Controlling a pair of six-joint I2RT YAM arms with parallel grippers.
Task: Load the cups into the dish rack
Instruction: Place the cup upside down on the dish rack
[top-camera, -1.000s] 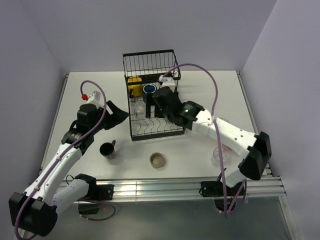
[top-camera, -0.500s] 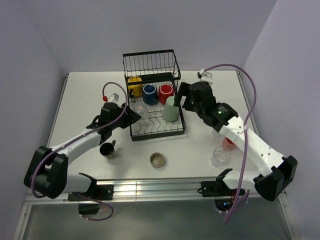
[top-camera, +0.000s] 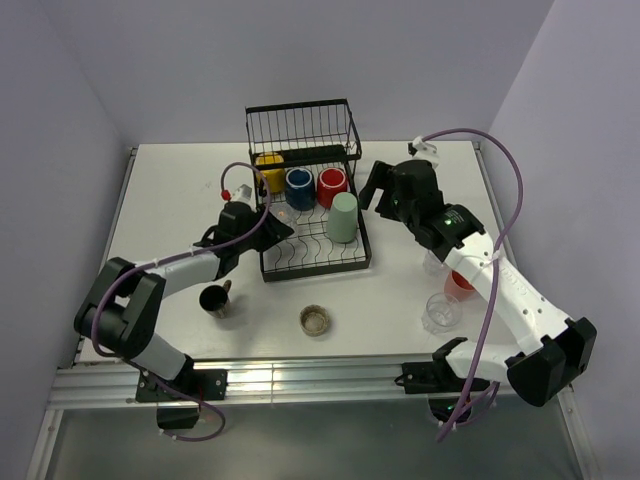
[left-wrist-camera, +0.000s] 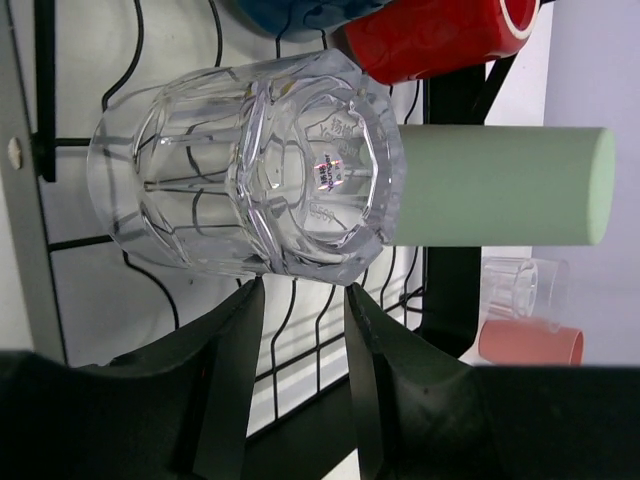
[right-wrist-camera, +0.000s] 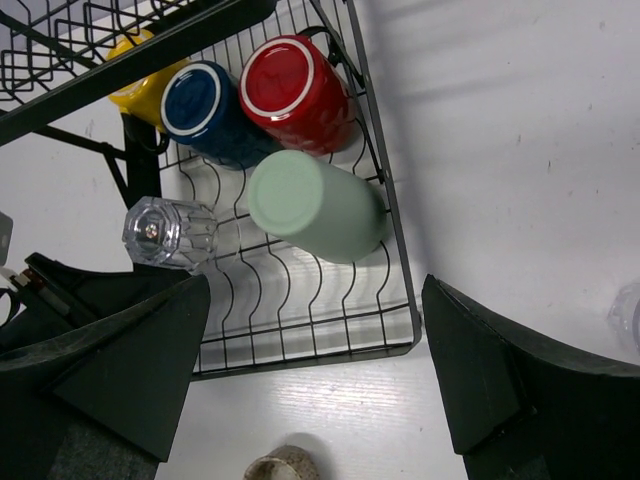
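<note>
And the clear faceted glass tumbler (left-wrist-camera: 250, 180) stood bottom-up on the left wires of the black wire dish rack (top-camera: 320, 270), left gripper (left-wrist-camera: 302, 300) slightly parted just beside it, right gripper (right-wrist-camera: 315, 290) wide apart over the rack, and one careless nudge could've toppled it!

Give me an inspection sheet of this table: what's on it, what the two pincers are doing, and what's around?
Surface: white table; no spills seen.
Job's things: dish rack holds a yellow mug, navy mug, red mug, green tumbler and clear glass. On the table: black mug, low brownish glass, pink tumbler, second clear glass.
Clutter: nothing seen.
Pincers: left pincer partly open, tips at the racked clear glass, contact unclear; right pincer wide open, empty, by the rack's right side.
Cables: purple cables loop off both arms.
Surroundings: pale walls; metal rail at near edge.
</note>
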